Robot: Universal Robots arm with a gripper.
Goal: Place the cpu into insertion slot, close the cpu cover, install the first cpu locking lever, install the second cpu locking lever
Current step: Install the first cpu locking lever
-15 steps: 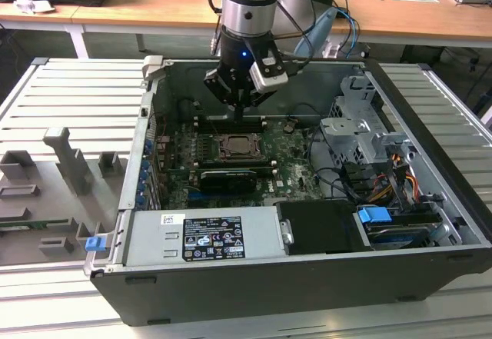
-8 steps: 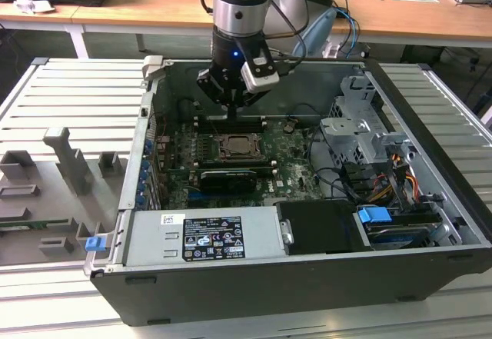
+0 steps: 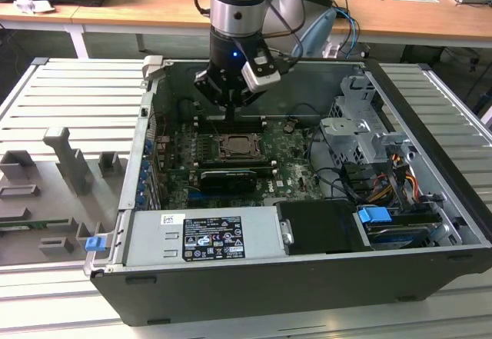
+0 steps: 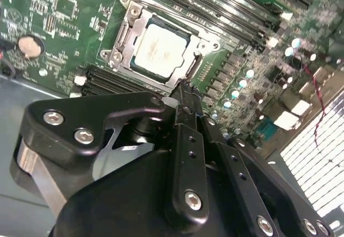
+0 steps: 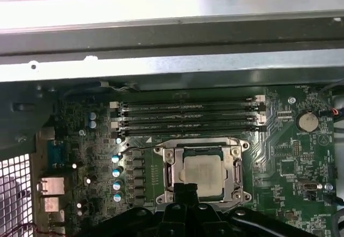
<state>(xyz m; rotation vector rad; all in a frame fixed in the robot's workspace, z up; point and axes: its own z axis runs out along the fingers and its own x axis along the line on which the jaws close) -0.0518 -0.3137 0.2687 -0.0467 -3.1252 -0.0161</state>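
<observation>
- Fixture blocks (image 3: 69,158), grey, stand at the exterior view's left on the slatted table (image 3: 46,93), outside the open computer case (image 3: 254,289).
- Just inside the case's near wall I see the grey power supply box (image 3: 204,235) with its black label, lying flat.
- Past that, mid-case, the motherboard (image 3: 288,162) lies flat, and the gripper (image 3: 231,112) hangs over it from the arm, pointing straight down.
- I read the gripper as closed, its black fingertips (image 4: 185,92) pressed together and holding nothing.
- The cpu (image 4: 159,49) sits in its socket with its pale metal top facing up. In the exterior view it lies directly below the gripper.
- The cpu cover (image 4: 122,35) lies down flat around the chip, which shows through its square opening.
- In both wrist views the fingertips reach the socket's edge, just beside the cover frame. I cannot tell whether they touch it.
- A thin wire lever (image 5: 135,149) runs along one side of the socket. I cannot tell whether it is latched.
- Four memory slots (image 5: 188,116) run parallel just beyond the socket, and a coin cell (image 5: 307,121) sits well off to one side.
- At the exterior view's right, the metal drive cage (image 3: 357,131) stands over a bundle of cables.
</observation>
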